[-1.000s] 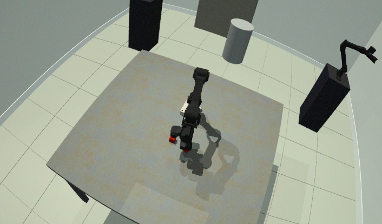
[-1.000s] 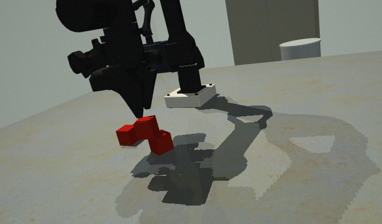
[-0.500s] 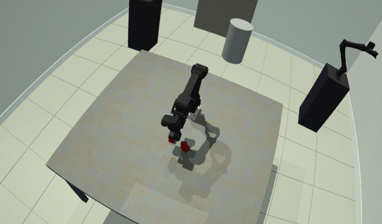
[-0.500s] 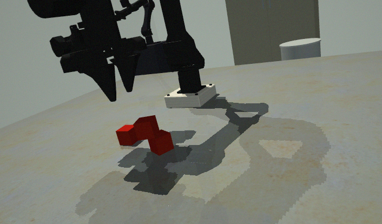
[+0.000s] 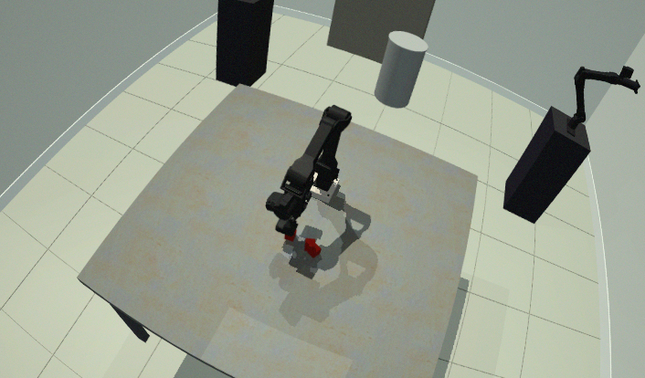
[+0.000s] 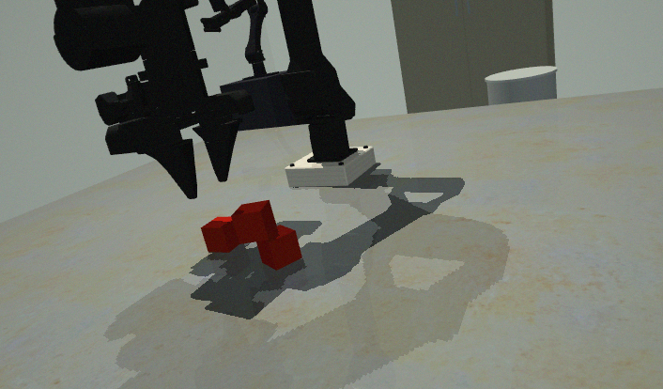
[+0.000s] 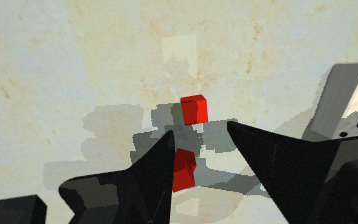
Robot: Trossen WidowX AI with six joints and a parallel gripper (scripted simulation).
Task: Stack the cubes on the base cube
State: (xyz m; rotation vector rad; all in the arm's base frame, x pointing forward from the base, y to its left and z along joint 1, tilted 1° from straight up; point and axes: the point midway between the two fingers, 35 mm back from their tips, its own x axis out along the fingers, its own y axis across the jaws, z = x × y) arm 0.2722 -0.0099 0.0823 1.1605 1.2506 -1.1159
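- Black parallel-jaw gripper (image 6: pixel 206 186) hangs above the cubes, jaws parted, holding nothing.
- Small red upper cube (image 6: pixel 254 221) sits on a corner of the red base cube (image 6: pixel 280 247); second red cube (image 6: pixel 220 234) just beside (on the table or raised, cannot tell).
- Step: release after the first placement, I judge.
- Next: descend over the second cube, grasp it, cap the opposite corner.
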